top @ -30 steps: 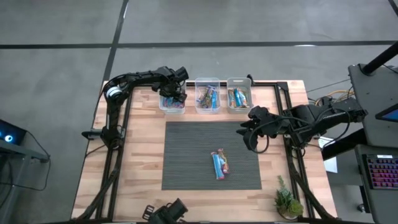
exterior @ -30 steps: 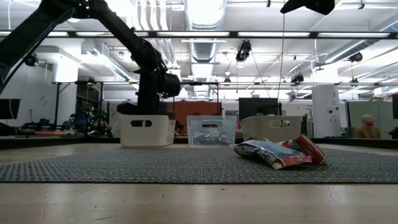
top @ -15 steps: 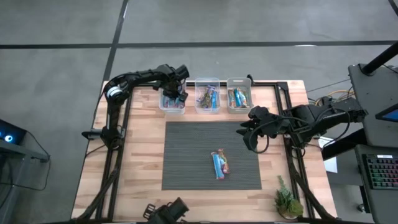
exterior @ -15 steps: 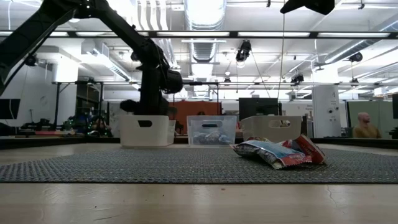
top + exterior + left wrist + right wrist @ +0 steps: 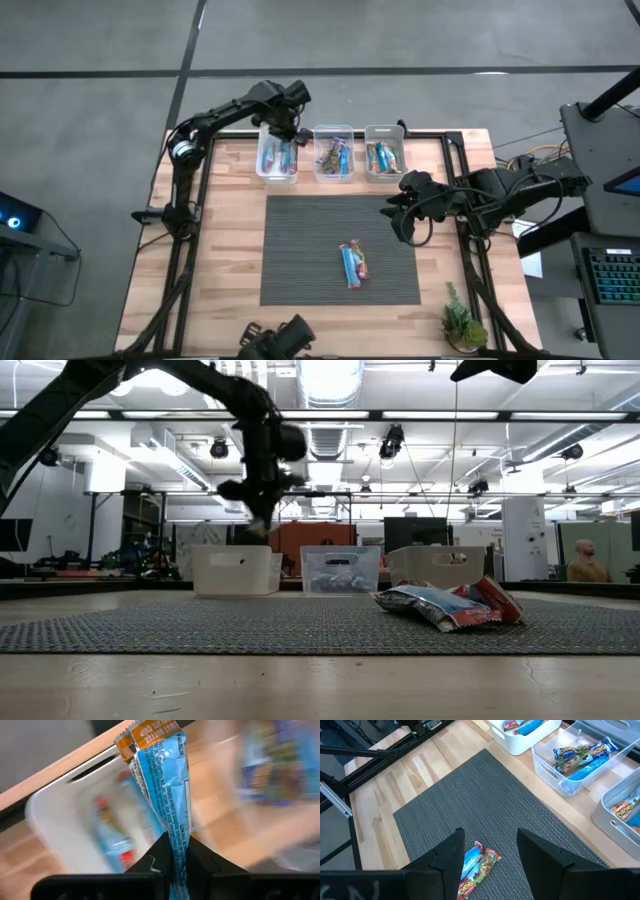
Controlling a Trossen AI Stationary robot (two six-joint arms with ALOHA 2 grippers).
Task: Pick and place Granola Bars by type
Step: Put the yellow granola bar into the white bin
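Left wrist view: granola bar (image 5: 167,795) pinched between left pincer (image 5: 176,865) fingers

Three bins (image 5: 332,153) stand side by side behind the mat (image 5: 340,250). Bars (image 5: 353,262) lie on the mat, others inside the bins.

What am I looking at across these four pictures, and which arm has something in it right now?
Two dark robot arms work at a wooden table. One picture looks straight down, one looks level across the tabletop, and two come from cameras on the wrists. The left gripper is raised above the leftmost white bin and pinches a blue granola bar. The right gripper is open and empty, above the grey mat, where two bars lie together. Two other bins hold more bars.
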